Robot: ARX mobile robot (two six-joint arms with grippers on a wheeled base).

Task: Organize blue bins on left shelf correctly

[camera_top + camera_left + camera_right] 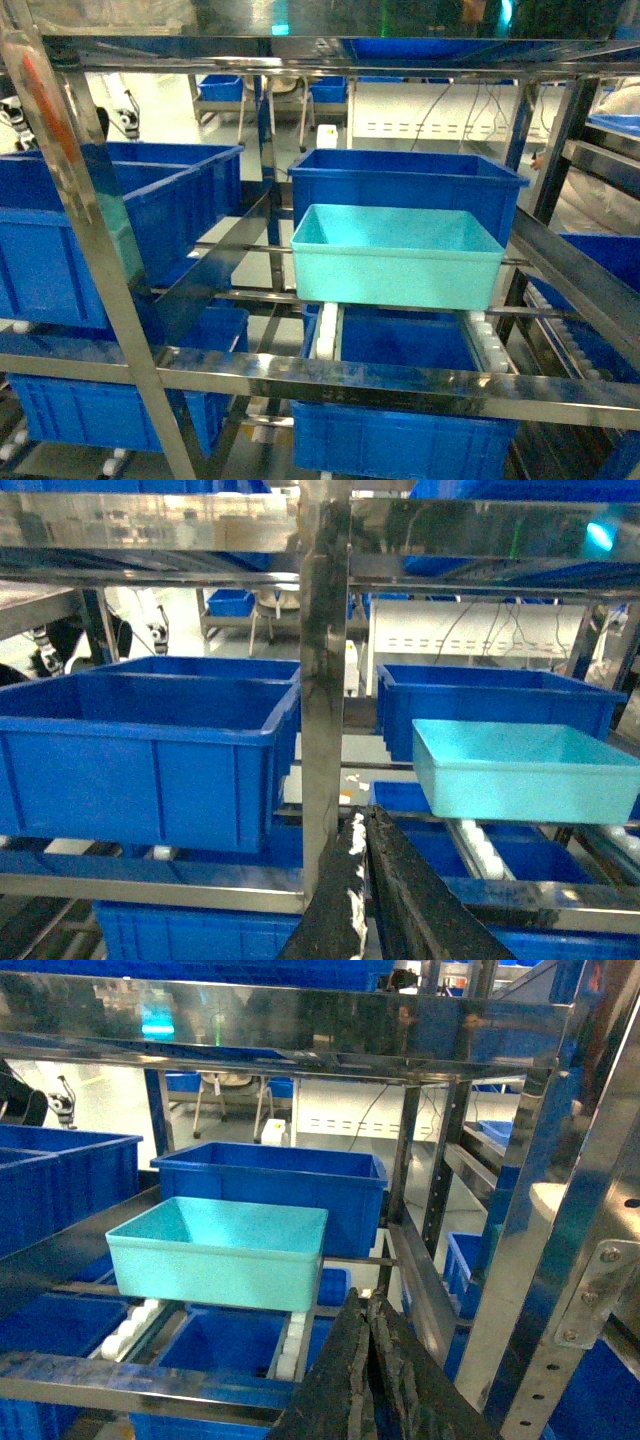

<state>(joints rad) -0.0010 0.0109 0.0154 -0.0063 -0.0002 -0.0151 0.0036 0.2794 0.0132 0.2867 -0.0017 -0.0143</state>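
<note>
One light turquoise blue bin (397,257) rests empty on the white roller tracks (327,335) of the left shelf (400,385), middle level, right bay. It stands just in front of a royal-blue tote (405,185). In the left wrist view the same bin (520,770) lies up and to the right of my left gripper (365,825), which is shut and empty, close to a steel upright (325,680). In the right wrist view the bin (220,1250) is up and left of my right gripper (367,1305), also shut and empty. Neither gripper shows in the head view.
Royal-blue totes (90,230) fill the left bay and the level below (400,435). A steel front rail and slanted uprights (100,260) cross in front. More shelving with blue totes (470,1260) stands at the right.
</note>
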